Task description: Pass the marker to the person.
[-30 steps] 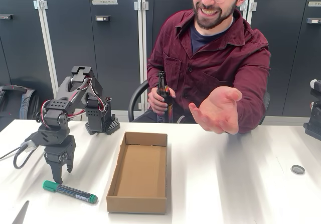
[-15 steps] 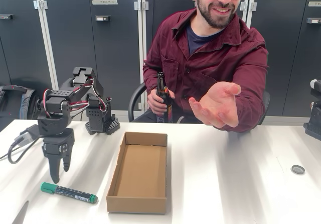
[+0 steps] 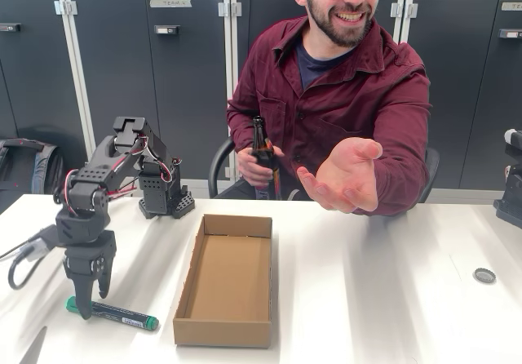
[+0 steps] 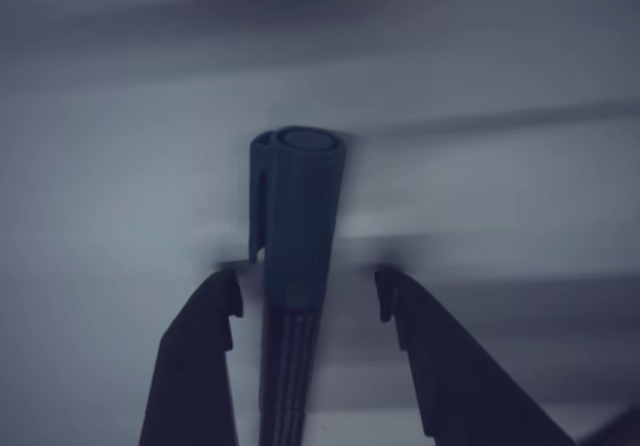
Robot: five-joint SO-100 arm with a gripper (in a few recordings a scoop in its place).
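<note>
Wrist view had jaws [image 4: 308, 301] spread astride the marker [image 4: 295, 236], set for gripping. Person's hand [image 3: 347, 176] waited, palm up, to receive.

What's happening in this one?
The gripper is down over the capped end of the marker, which lies on the table. The wrist view shows the jaws open on either side of it, not closed. The person holds out an open hand, a bottle in the other.
</note>
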